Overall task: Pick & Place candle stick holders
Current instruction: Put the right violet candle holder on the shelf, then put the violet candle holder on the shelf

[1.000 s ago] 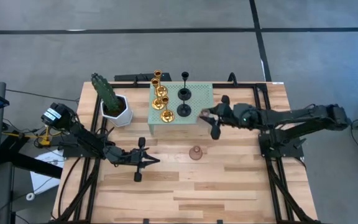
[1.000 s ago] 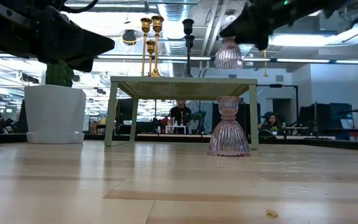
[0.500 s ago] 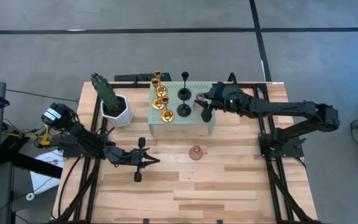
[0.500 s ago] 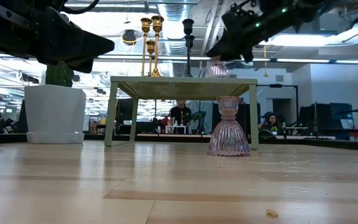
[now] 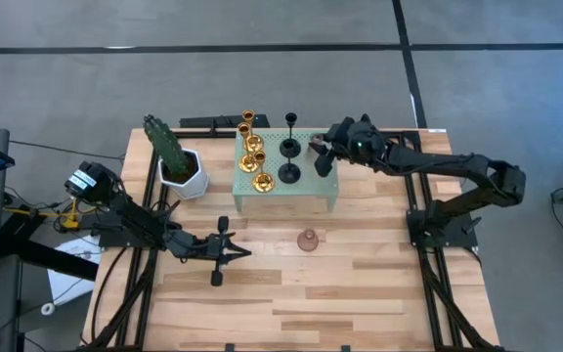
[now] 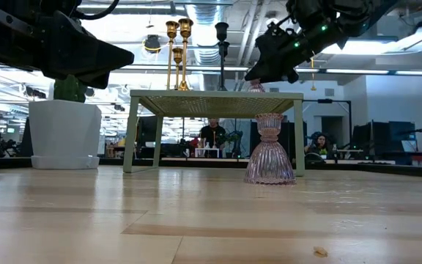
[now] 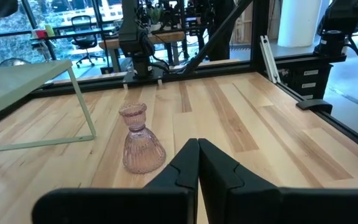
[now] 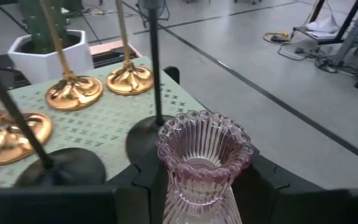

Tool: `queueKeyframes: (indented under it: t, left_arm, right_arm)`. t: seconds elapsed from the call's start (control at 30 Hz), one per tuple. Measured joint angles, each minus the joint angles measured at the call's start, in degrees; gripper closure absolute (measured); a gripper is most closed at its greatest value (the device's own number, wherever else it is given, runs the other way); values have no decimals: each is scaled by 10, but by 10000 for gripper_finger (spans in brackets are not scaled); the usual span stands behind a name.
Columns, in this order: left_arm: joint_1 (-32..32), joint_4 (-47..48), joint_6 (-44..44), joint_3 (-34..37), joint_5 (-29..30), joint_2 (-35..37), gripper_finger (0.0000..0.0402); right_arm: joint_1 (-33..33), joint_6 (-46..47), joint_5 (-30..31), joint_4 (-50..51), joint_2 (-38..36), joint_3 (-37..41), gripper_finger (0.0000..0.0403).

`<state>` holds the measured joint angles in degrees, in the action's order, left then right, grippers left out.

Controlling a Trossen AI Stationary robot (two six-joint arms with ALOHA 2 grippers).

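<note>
Pink ribbed holder is clamped between the right gripper fingers, upright, over the right edge of the pale green stand, rear half. From the low view its base looks at or just above the stand top; can't tell if it's touching yet.

To do this step well: lower straight down, keep it vertical, let go only once the base sits flat. Set it well in from the stand's right edge; the base is wide and the perforated top gives no lip. Spread the fingers just enough, then lift away vertically.

What's in the way: two black holders just beside the drop spot, toward the stand's middle. The wrist view shows a black stem and round bases right behind the pink one. Thin stems, likely tippy, so no sideways sweep toward them. Three gold holders stand along the stand's left edge, far enough off.

Second pink holder stands on the worktop in front of the stand, near mid-table, still to be placed. Left gripper waits low over the worktop's front-left area, fingers pressed together, holding nothing, pointing at that holder. Cactus in its white pot sits left of the stand, out of the way.
</note>
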<state>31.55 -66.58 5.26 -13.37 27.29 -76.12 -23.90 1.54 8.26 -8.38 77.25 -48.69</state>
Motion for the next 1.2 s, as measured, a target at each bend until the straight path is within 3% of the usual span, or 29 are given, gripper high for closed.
queueKeyframes:
  t: [0.23,0.43,0.67,0.93,1.2]
  left_arm:
    - [0,2,0,0,0,0,394]
    - [0,2,0,0,0,0,394]
    - [0,2,0,0,0,0,394]
    - [0,2,0,0,0,0,394]
    - [0,2,0,0,0,0,394]
  right_arm:
    - [-18,-6,-11,0,0,0,277]
    - [-28,-6,-12,1,0,0,255]
    - [-29,-6,-12,2,0,0,276]
    - [-29,-6,-12,1,0,0,200]
    - [-29,-19,-12,-1,-3,0,187]
